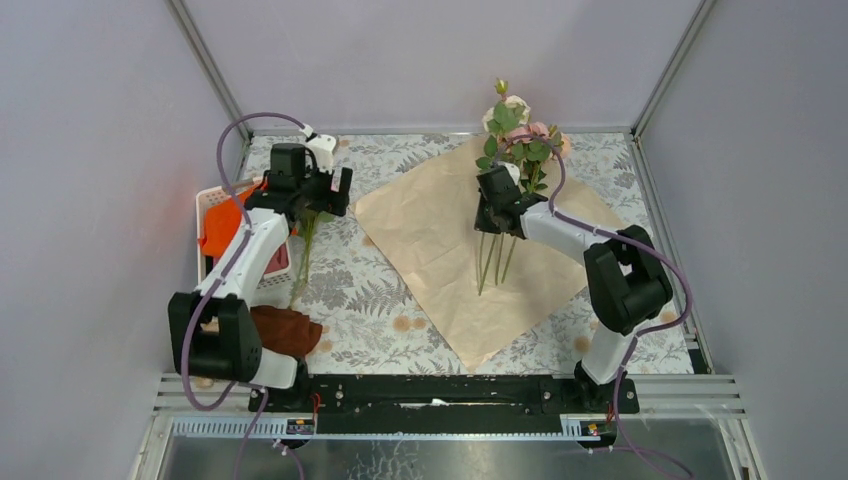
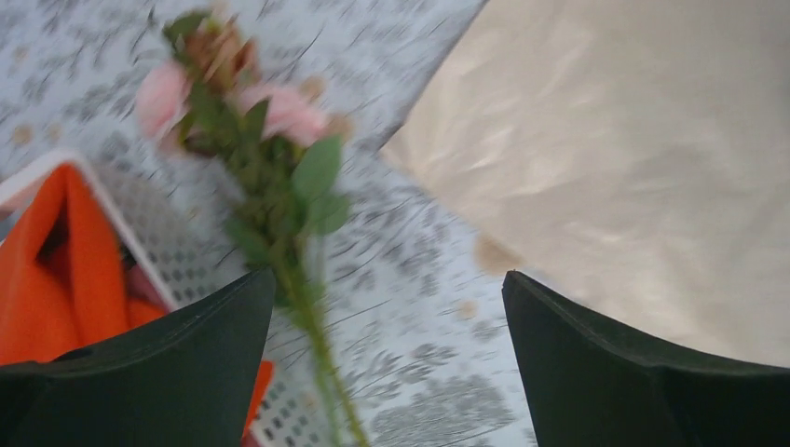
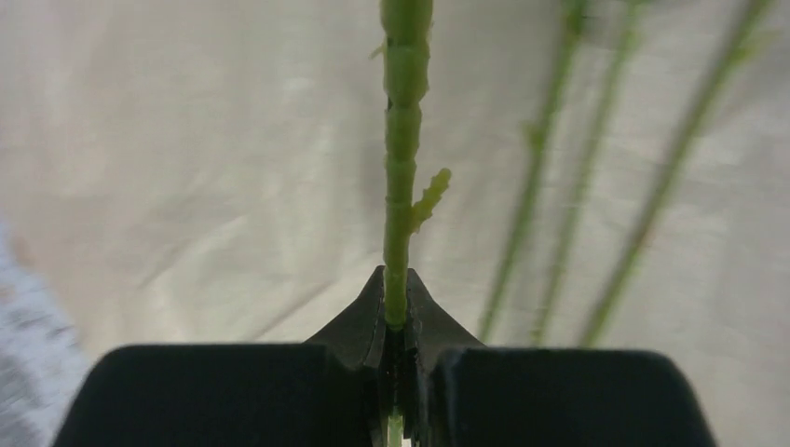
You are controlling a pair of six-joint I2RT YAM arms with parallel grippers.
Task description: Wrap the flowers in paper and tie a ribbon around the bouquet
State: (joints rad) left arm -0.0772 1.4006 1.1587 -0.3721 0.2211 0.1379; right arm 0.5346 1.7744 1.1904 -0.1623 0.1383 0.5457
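I am pinching one stem of the flowers (image 1: 518, 128) in the right gripper (image 3: 395, 303) over the paper (image 1: 430, 225); the left gripper (image 2: 387, 279) is hanging wide open

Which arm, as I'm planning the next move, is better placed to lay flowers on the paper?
Right: the right end effector is shut on a flower stem over the paper. The left end effector is open above the table beside the paper, holding nothing; a few flowers lie below it.
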